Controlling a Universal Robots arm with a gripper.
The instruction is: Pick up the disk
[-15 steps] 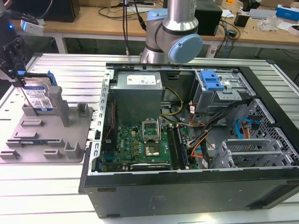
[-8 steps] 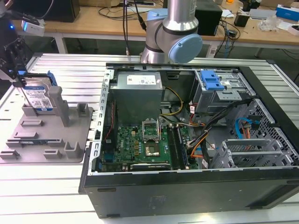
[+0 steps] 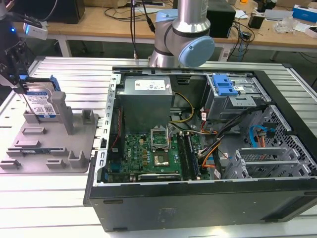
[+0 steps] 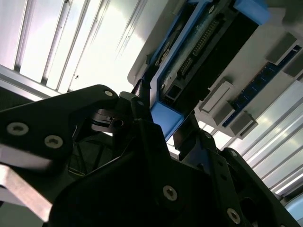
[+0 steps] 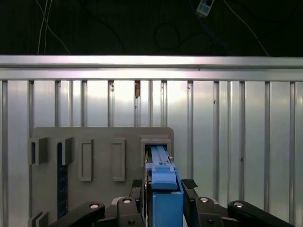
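Pincer [image 5: 163, 187] clamped on the disk [image 5: 163, 189], standing on edge in the grey tray [image 5: 99, 142], open computer [image 5: 236, 142] alongside.

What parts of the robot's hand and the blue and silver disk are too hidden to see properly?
- Exterior view: the gripper is partly cut off by the picture's left edge.
- First wrist view: the flat silver disk with blue side rails shows edge-on, so its label is hidden.
- Second wrist view: the gripper's dark body hides the lower part of the disk.
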